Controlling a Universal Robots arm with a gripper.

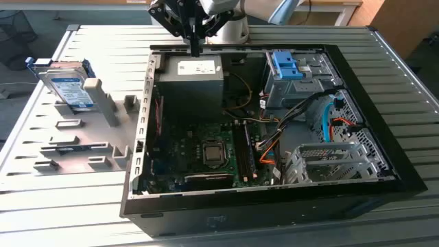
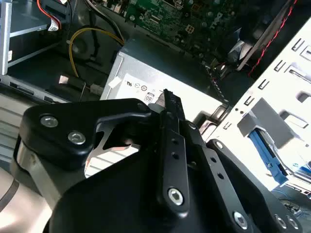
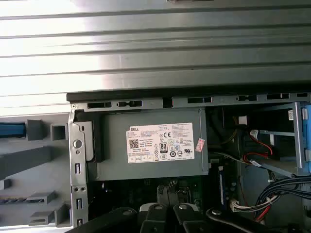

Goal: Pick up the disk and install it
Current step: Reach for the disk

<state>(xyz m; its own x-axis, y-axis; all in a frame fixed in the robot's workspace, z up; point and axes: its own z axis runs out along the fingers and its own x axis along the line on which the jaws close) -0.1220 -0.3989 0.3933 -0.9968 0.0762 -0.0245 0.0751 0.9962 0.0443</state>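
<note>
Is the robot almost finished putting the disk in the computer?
Not yet, nothing looks done. The disk stands in the grey rack outside the computer case. The end effector hangs shut and empty over the grey power supply. Picking up and installing both remain.

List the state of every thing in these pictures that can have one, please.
disk: upright in the grey holder, not gripped.
gripper: shut, empty, close above the grey box.
computer case: lying on its side, open.
grey box: mounted in the case, sticker facing up.
blue latch: on the drive bay, no drive in it.
silver cage: empty.
</note>
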